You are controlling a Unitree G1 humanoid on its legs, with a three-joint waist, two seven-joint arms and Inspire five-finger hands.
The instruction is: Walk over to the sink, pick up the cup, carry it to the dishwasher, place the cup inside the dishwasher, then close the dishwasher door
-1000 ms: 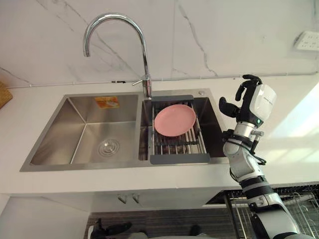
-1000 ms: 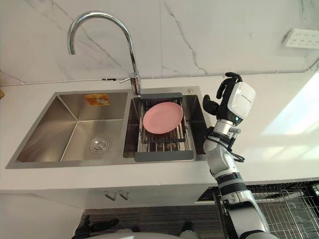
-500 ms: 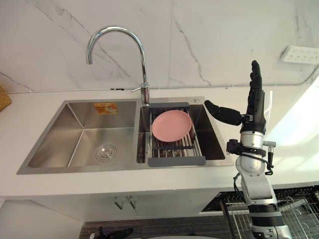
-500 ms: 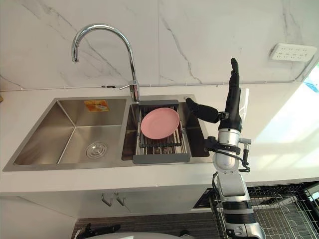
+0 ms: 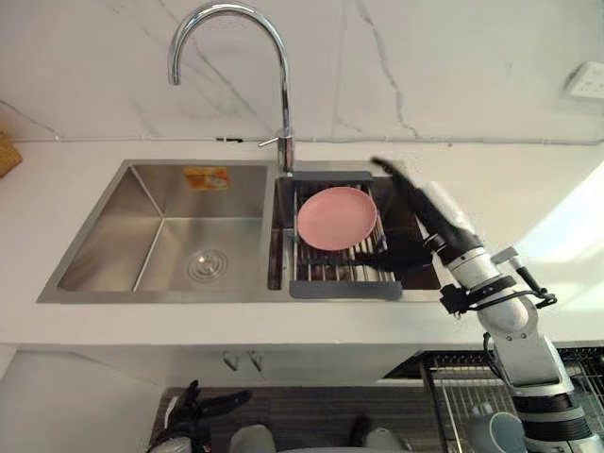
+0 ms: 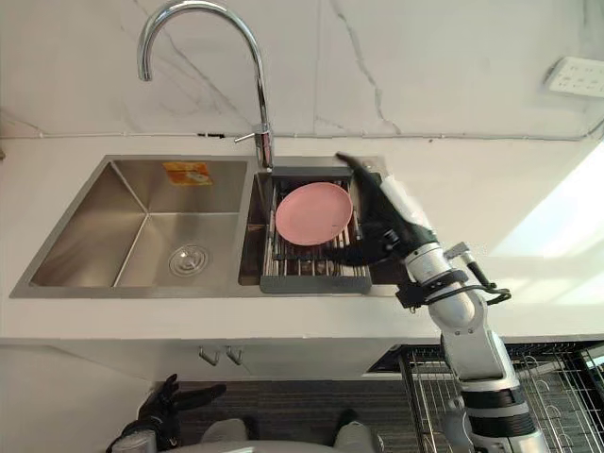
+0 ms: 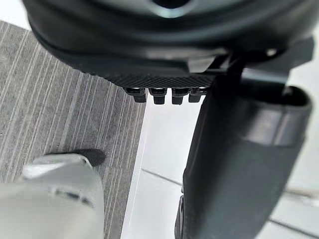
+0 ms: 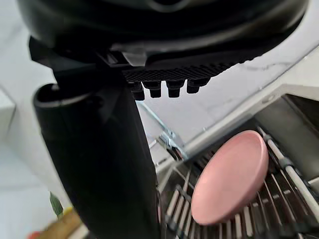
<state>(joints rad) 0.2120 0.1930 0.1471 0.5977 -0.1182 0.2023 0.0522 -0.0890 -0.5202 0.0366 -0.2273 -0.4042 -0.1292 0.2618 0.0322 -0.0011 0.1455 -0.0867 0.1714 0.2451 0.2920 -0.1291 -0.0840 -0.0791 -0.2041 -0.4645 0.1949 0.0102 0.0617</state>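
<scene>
Swung down from upright, the right robot hand [image 5: 429,217] now lies level over the sink [image 5: 123,236]. Nearest, at 5 o'clock, a pale rounded shape, perhaps the cup [image 5: 497,430], sits half cut off in the wire dishwasher basket [image 5: 448,396], and the left robot hand [image 5: 193,415] hangs slack at 7 o'clock. Farther off, at 3 o'clock, the right robot hand's straight fingers are released, holding nothing, beside the pink plate [image 5: 337,217].

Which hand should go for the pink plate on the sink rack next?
Right. The right hand is stretched over the sink rack, fingers straight, right beside the pink plate. The left hand hangs low near the floor, below the counter, well away from the plate.
</scene>
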